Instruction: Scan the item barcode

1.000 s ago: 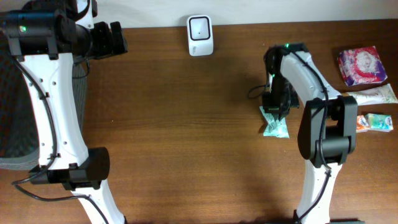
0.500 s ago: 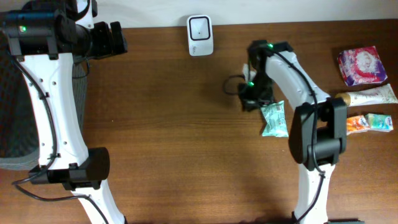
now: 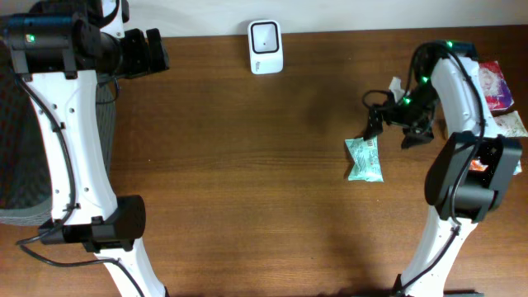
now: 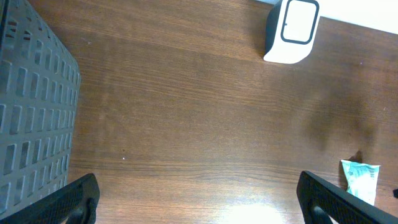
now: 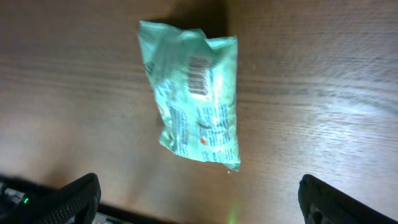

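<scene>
The item is a green packet (image 3: 364,158) lying flat on the wooden table, right of centre. Its barcode (image 5: 199,67) faces up in the right wrist view, where the packet (image 5: 196,96) lies ahead of the fingers, apart from them. My right gripper (image 3: 392,128) (image 5: 208,202) hovers just up and right of the packet, open and holding nothing. The white scanner (image 3: 265,47) (image 4: 292,30) stands at the table's back edge, centre. My left gripper (image 3: 163,51) (image 4: 202,205) is open and empty at the back left. The packet (image 4: 360,180) shows at the lower right of the left wrist view.
A dark grey mesh basket (image 3: 16,140) (image 4: 31,112) stands at the far left. At the right edge lie a pink packet (image 3: 493,82), a white tube (image 3: 513,124) and a small orange item (image 3: 477,165), partly behind my right arm.
My right gripper has opened and swung right and away from the green packet. The packet rests on the table. The left arm has not moved.
</scene>
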`<state>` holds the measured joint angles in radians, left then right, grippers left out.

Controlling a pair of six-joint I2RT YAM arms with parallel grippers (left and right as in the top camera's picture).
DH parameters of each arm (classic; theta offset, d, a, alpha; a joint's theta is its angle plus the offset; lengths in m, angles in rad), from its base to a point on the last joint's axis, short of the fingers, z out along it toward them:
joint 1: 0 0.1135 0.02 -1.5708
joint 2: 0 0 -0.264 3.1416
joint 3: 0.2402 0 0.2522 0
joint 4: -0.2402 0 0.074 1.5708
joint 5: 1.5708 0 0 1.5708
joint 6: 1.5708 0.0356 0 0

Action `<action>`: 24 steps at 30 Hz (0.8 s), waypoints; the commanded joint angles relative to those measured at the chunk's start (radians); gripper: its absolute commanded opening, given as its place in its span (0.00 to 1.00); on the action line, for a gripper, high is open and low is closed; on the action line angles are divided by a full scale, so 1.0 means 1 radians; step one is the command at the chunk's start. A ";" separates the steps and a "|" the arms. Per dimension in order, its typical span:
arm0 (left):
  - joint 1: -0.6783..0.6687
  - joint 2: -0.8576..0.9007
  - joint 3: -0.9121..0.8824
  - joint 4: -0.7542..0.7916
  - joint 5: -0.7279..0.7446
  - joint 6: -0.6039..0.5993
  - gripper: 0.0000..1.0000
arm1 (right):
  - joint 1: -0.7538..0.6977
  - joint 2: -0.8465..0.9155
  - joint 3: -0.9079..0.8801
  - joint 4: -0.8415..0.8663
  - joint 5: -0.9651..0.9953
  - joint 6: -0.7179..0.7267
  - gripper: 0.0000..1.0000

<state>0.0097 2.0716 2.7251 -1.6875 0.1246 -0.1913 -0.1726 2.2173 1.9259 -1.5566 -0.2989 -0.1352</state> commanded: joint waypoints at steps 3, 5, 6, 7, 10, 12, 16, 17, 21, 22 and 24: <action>0.000 -0.026 0.012 0.000 0.010 0.005 0.99 | -0.060 -0.004 -0.187 0.116 -0.181 -0.109 0.94; 0.000 -0.026 0.012 0.000 0.010 0.005 0.99 | -0.064 -0.004 -0.268 0.164 -0.269 -0.204 0.91; 0.000 -0.026 0.012 0.000 0.011 0.005 0.99 | -0.064 -0.004 -0.303 0.192 -0.297 -0.216 0.89; 0.000 -0.026 0.012 0.000 0.011 0.005 0.99 | -0.063 -0.004 -0.328 0.218 -0.310 -0.216 0.84; 0.000 -0.026 0.012 0.000 0.010 0.005 0.99 | -0.063 -0.004 -0.448 0.361 -0.380 -0.200 0.60; 0.000 -0.026 0.012 0.000 0.011 0.005 0.99 | -0.055 -0.004 -0.485 0.402 -0.428 -0.197 0.50; 0.000 -0.026 0.012 0.000 0.010 0.005 0.99 | 0.008 -0.004 -0.483 0.419 -0.506 -0.197 0.22; 0.000 -0.026 0.012 0.000 0.010 0.005 0.99 | 0.039 -0.004 -0.479 0.434 -0.543 -0.196 0.17; 0.000 -0.026 0.012 0.000 0.010 0.005 0.99 | 0.166 -0.004 -0.445 0.539 -0.595 -0.061 0.04; 0.000 -0.026 0.012 0.000 0.010 0.005 0.99 | 0.193 -0.004 -0.429 0.549 -0.595 -0.051 0.04; 0.000 -0.026 0.012 0.000 0.011 0.005 0.99 | 0.264 -0.005 -0.354 0.546 -0.583 -0.030 0.04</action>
<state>0.0097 2.0716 2.7251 -1.6871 0.1246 -0.1913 0.0113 2.2059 1.4776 -1.0115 -0.8444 -0.2276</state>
